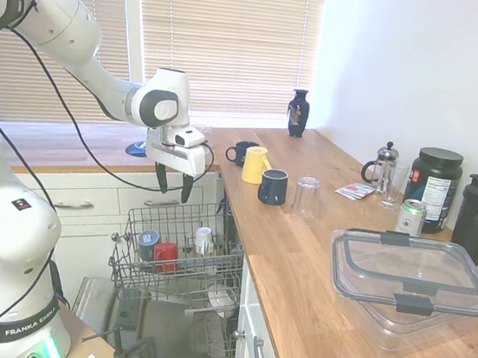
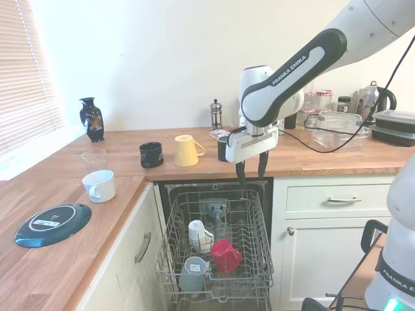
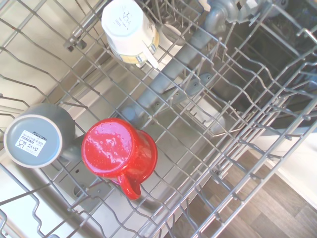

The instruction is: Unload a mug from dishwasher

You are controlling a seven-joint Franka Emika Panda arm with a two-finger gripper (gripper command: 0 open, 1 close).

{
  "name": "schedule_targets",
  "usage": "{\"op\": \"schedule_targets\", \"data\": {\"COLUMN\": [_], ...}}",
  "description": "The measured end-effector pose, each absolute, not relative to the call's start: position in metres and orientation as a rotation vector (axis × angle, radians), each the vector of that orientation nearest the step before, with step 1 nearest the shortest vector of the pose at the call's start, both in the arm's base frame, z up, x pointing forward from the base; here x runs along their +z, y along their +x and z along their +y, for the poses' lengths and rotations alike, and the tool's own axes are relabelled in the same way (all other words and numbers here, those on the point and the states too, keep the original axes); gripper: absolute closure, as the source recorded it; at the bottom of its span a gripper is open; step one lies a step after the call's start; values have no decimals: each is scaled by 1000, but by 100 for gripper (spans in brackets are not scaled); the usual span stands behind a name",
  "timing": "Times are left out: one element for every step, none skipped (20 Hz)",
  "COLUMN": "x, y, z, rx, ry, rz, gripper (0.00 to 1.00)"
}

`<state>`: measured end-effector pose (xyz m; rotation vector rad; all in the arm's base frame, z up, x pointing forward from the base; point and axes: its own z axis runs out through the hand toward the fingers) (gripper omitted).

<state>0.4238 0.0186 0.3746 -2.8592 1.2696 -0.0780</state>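
Note:
The red mug (image 2: 225, 254) (image 1: 165, 256) (image 3: 119, 153) sits upside down and tilted in the dishwasher's grey wire rack (image 2: 256, 220) (image 1: 134, 218) (image 3: 237, 148), its handle toward the rack's right side. My gripper (image 2: 250, 174) (image 1: 174, 185) hangs open above the rack's back half, well above the mug and apart from it, with nothing between its fingers. Beside the red mug in the rack are a grey mug (image 2: 193, 272) (image 3: 37, 141) and a white mug (image 2: 198, 232) (image 3: 130, 29), both bottom up.
On the counter stand a yellow mug (image 2: 186, 149), dark blue mugs (image 2: 151, 154) (image 1: 273, 186), a white cup (image 2: 100, 186), a glass (image 1: 306, 196), a dark plate (image 2: 52, 223), a vase (image 2: 92, 119) and a clear lidded tub (image 1: 409, 283). White cabinet fronts (image 2: 324, 240) flank the rack.

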Motion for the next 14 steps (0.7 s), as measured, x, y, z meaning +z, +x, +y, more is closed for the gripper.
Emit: {"op": "schedule_targets", "data": {"x": [374, 375, 375, 375, 374, 373, 371, 368, 365, 361, 357, 352, 347, 341], "y": [424, 424, 424, 424, 424, 424, 425, 425, 425, 426, 427, 430, 433, 438], "z": [18, 17, 16, 15, 14, 14, 15, 17, 20, 25, 30, 36, 42, 46], "rx": [-79, -80, -81, -81, -81, -79, -74, -67, -58, -51, -51, -53, -55, -59], "ry": [-2860, -2862, -2864, -2868, -2874, -2884, -2895, -2906, -2919, -2935, -2955, -2974, -2991, -3005], "rz": [1268, 1264, 1259, 1254, 1249, 1241, 1228, 1214, 1199, 1179, 1155, 1129, 1110, 1096], "gripper": [0, 0, 0, 0, 0, 0, 0, 0, 0, 0, 0, 0, 0, 0]}}
